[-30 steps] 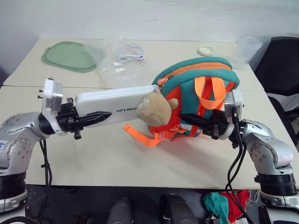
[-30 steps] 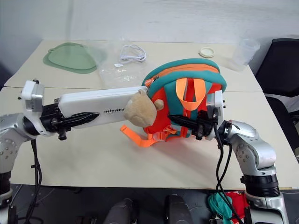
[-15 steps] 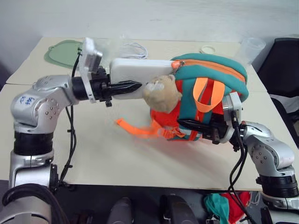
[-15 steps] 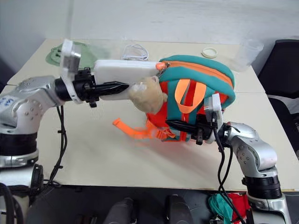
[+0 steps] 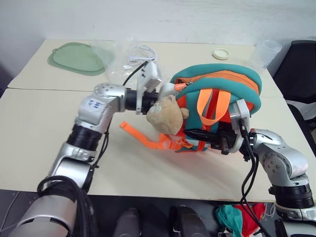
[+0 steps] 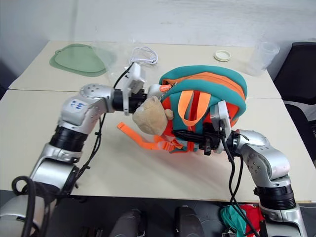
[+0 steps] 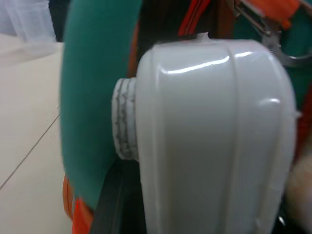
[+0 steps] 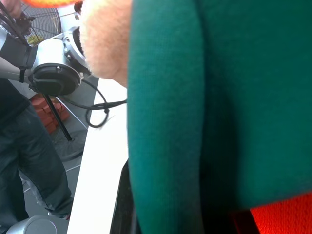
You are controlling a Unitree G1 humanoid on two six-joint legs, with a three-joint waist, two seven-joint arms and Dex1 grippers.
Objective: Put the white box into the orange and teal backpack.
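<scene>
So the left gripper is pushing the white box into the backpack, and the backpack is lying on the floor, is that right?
Not quite. The backpack is on the table, not the floor; the left eye view shows this. The rest holds: the left gripper is at the backpack's opening with the white box mostly inside.

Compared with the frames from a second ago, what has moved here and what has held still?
The left gripper has carried the white box rightward, pushing it end-first into the top opening of the orange and teal backpack, so most of the box is now hidden inside. The backpack has tipped up and its orange strap shifted. The right gripper stayed clamped low on the backpack.
</scene>
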